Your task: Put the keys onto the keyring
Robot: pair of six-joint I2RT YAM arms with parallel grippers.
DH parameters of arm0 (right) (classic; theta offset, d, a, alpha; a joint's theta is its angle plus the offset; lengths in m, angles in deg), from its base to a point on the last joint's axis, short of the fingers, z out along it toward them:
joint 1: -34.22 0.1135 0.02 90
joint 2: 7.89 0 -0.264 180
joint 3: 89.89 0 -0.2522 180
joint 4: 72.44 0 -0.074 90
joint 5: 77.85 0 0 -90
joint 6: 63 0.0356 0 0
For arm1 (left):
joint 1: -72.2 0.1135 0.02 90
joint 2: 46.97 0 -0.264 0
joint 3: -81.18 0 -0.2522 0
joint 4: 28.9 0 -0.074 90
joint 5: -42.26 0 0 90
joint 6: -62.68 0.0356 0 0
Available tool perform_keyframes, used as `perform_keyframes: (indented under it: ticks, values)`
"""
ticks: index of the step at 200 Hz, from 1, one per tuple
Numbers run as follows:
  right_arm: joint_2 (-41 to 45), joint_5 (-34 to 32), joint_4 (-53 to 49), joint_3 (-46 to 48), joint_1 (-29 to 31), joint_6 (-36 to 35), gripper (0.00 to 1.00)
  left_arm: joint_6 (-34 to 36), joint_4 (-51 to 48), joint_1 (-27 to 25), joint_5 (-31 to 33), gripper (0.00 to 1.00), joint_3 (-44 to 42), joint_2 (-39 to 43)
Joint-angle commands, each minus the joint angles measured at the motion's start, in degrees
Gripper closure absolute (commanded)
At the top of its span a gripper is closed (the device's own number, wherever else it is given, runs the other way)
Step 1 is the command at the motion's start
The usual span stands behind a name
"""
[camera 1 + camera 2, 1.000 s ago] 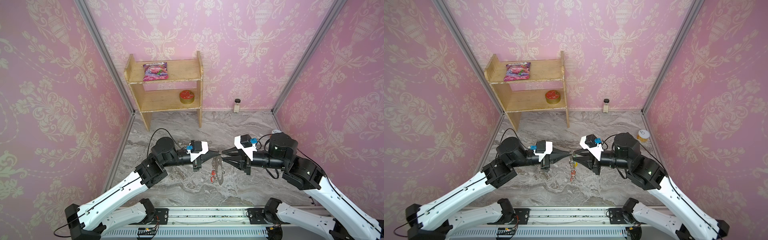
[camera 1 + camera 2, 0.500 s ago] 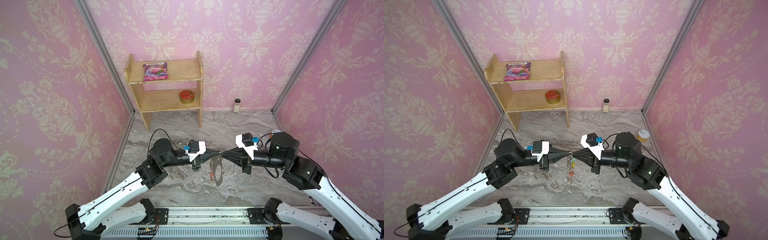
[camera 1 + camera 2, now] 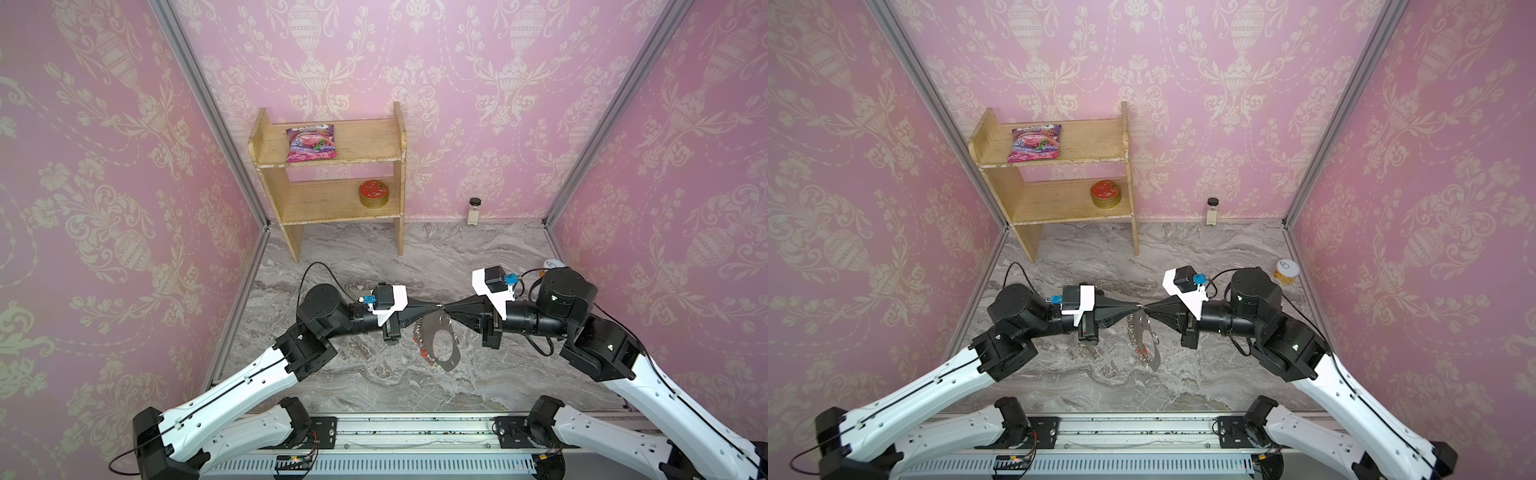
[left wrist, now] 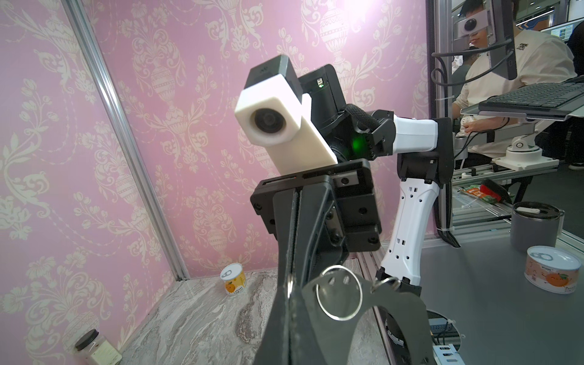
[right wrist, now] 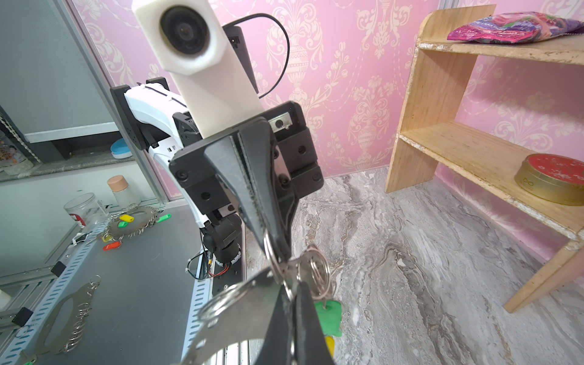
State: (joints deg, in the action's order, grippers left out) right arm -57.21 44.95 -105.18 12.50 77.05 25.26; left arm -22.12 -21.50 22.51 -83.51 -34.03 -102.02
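Both grippers meet tip to tip above the middle of the marble floor. The keyring [image 3: 449, 365] is a flat grey hoop hanging below them, and my left gripper [image 3: 437, 308] is shut on its upper rim. My right gripper [image 3: 449, 308] is shut on a thin silver ring of the keys [image 5: 317, 272]. Their green tag [image 5: 328, 316] dangles beside the right fingers [image 5: 308, 322], with a yellow tag [image 5: 329, 344] below it. In the left wrist view a silver ring [image 4: 339, 292] lies against the hoop's plate [image 4: 396, 305]. Red tags [image 3: 423, 353] hang on the hoop's left rim.
A wooden shelf [image 3: 332, 208] stands at the back left with a candy bag [image 3: 311, 143] and a red tin [image 3: 374, 193]. A small jar [image 3: 473, 210] stands by the back wall. A can [image 3: 1286, 272] sits by the right wall.
My right gripper's jaws have closed at the hoop's top. The hanging keyring has turned from nearly edge-on to showing its flat face. Both arms have barely shifted.
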Motion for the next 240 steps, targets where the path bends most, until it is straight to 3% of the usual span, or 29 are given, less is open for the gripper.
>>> perform_keyframes:
  ticks: [1,45,101,145,170,240]
  values:
    - [0.0,3.1,2.4,2.2,0.3,3.3,1.00,-1.8,9.3,0.0,3.2,1.00,0.1,1.2]
    - [-0.5,5.3,5.3,3.0,1.0,4.7,1.00,-2.0,11.0,0.0,3.2,1.00,-0.8,0.7]
    - [2.3,1.4,-1.1,0.0,1.0,-0.3,0.68,-0.6,6.4,0.0,0.7,1.00,-0.4,1.4]
    - [4.0,-1.8,-5.3,-3.0,0.5,-3.7,0.57,-0.9,5.2,0.1,-1.3,1.00,-0.2,1.5]
    - [4.2,-2.6,-5.1,-5.2,0.1,-4.1,0.56,-1.4,4.8,0.1,-2.8,1.00,0.2,1.3]
    - [0.2,0.5,-2.5,-5.5,-0.4,-4.4,0.72,-2.7,4.8,0.1,-5.4,1.00,1.1,0.9]
